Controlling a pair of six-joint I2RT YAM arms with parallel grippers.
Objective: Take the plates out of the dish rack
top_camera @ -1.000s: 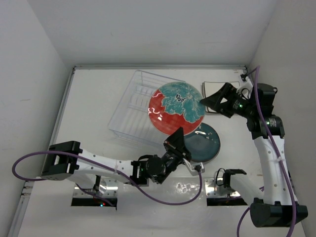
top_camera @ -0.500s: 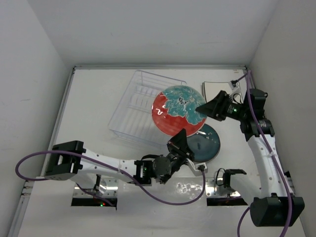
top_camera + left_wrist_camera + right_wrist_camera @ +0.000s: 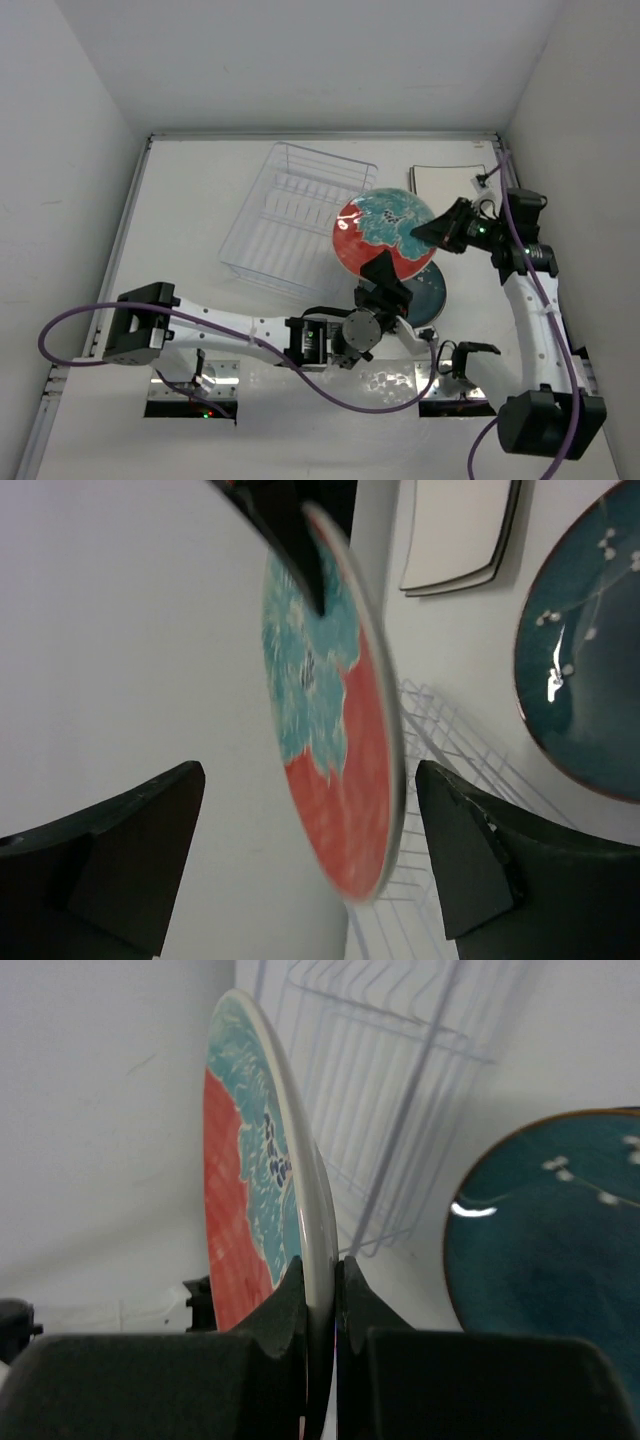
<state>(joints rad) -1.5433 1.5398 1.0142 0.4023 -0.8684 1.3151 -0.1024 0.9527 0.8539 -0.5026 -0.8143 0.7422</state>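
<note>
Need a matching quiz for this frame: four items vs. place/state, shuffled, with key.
Items:
1. red-and-teal plate
2. dark teal plate
3. square cream plates
4. left gripper

States:
A. open, a plate's rim between its fingers, untouched
B. stacked in the far right corner
C. face up, clamped by the right gripper
D. lying flat on the table

Pairs: 1-C, 2-D, 3-B, 4-A

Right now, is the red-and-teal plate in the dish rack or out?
Out: the right gripper holds the red-and-teal plate above the dish rack's corner.
</note>
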